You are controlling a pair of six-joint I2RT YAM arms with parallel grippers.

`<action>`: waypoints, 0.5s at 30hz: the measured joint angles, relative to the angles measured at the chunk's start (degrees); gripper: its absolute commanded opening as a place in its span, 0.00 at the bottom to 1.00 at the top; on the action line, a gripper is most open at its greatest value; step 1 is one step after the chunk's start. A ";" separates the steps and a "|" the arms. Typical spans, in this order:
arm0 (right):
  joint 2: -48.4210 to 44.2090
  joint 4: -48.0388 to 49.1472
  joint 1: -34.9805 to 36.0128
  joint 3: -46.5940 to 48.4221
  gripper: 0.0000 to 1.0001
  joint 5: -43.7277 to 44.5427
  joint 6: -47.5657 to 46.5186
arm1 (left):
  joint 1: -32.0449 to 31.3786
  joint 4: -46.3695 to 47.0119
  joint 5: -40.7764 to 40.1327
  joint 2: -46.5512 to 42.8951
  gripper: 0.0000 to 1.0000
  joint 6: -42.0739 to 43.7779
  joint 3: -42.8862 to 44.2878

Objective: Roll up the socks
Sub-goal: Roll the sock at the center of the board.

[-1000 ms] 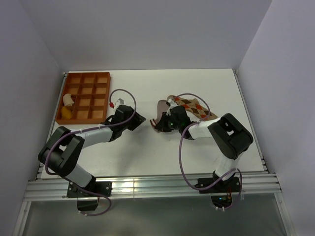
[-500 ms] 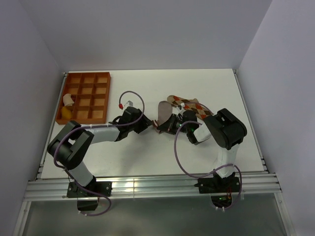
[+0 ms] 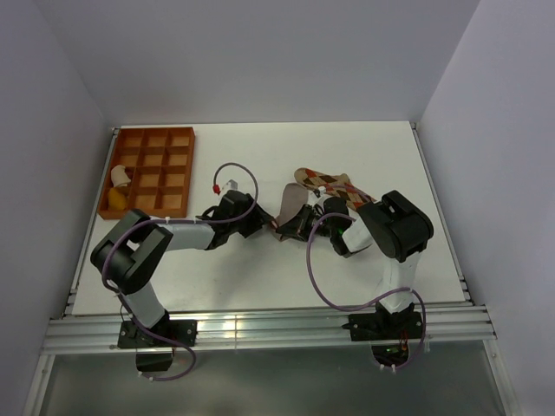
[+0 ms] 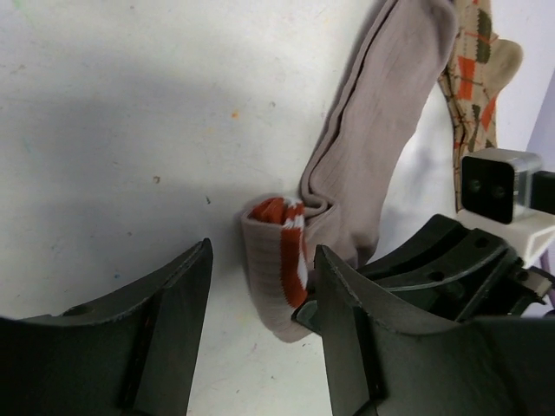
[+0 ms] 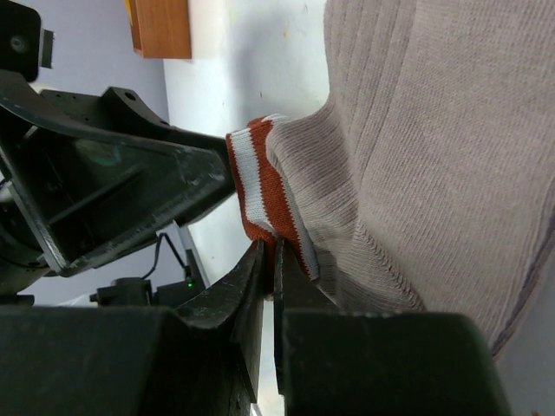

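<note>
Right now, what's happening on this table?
Both arms are working on the grey-brown sock. The right arm has its jaws shut on the folded red-and-white striped cuff, while the left arm holds its open jaws astride that fold. The argyle sock lies beside it, not yet rolled.

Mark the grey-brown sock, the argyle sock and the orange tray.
grey-brown sock point(image 4: 381, 121): left wrist view, on its ribbed body above the striped cuff.
argyle sock point(image 3: 329, 182): top external view, on its diamond-patterned middle.
orange tray point(image 3: 154, 130): top external view, on its far rim.
</note>
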 measured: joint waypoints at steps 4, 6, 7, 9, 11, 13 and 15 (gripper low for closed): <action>0.00 0.07 -0.22 -0.46 0.00 -0.22 1.31 | -0.07 1.29 0.04 0.00 0.55 0.02 0.00; 0.00 0.24 -0.35 -0.68 0.00 -0.24 1.64 | -0.26 2.03 0.22 0.11 0.53 0.04 0.00; 0.00 0.35 -0.39 -0.87 0.00 -0.26 1.95 | -0.37 2.49 0.31 0.28 0.52 0.07 0.00; 0.00 0.66 -0.50 -1.20 0.00 -0.31 2.40 | -0.68 2.82 0.46 0.83 0.50 0.31 0.00; 0.02 0.74 -0.55 -1.25 0.00 -0.28 2.60 | -1.05 2.82 0.48 1.60 0.49 0.68 0.00; 0.02 0.79 -0.57 -1.29 0.00 -0.28 2.62 | -1.31 3.15 0.63 1.99 0.47 0.98 0.09; 0.02 0.85 -0.63 -1.36 0.00 -0.31 2.62 | -1.51 3.13 0.66 2.14 0.46 1.11 0.09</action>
